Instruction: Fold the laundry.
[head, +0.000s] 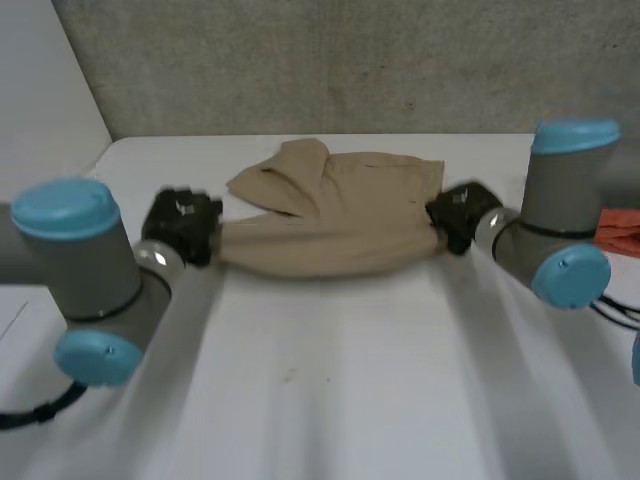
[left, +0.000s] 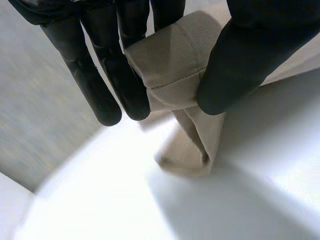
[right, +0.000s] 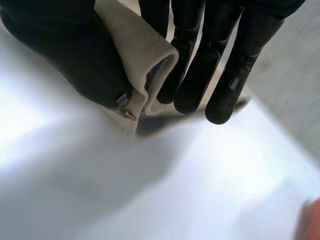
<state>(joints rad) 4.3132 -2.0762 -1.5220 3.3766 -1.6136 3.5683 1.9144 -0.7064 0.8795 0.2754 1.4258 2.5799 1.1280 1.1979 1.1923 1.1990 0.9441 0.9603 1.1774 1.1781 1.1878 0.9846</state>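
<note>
Though the left hand (head: 182, 225) and the right hand (head: 460, 215) sit in the head view as dark lumps whose fingers are hard to make out, each wrist view shows the grip plainly. What sort of garment the tan cloth (head: 330, 220) is cannot be told: it lies bunched and partly doubled over on the far half of the white desk (head: 330, 380), with a flap turned up at its far left. Its near edge runs in a shallow curve from one hand to the other. Near the right arm a red thing (head: 620, 230) is cut off at the edge of the head view, with too little showing to name it.

The left hand is at the cloth's left end. Its thumb (left: 240, 55) and nearly straight fingers (left: 125, 80) are clamped on a hemmed, folded corner, and beyond the pinch more cloth drops in a fold to the desk. The right hand is at the cloth's right end, where its thumb (right: 65, 55) squeezes a doubled edge of the cloth against the fingers (right: 200, 70), closed tight on it
</note>
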